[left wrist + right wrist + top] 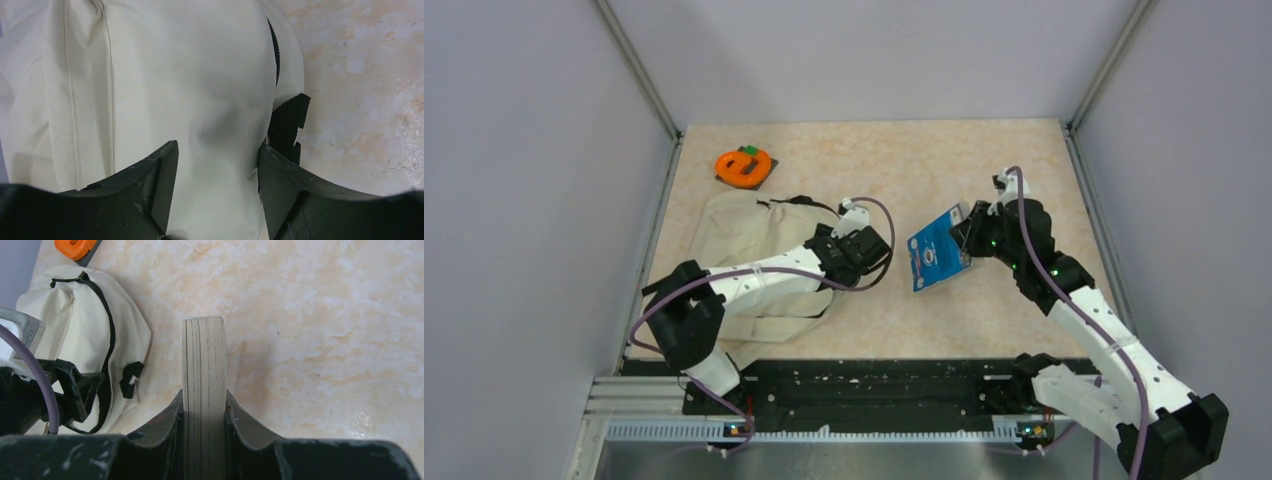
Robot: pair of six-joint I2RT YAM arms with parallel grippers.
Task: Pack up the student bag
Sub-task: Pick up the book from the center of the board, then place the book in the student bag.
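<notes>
The student bag is a large cream fabric backpack with black trim, lying at the left of the table. My left arm reaches over it. My left gripper is at the bag's right edge, and in the left wrist view its jaws are still open over the cream fabric. A black strap end sits beside the right finger. My right gripper is shut on a blue booklet and holds it above the table to the right of the bag. Its page edges show between the jaws.
An orange ring-shaped item on a dark base lies at the back left, behind the bag; it also shows in the right wrist view. Grey walls enclose the table on three sides. A black rail runs along the near edge.
</notes>
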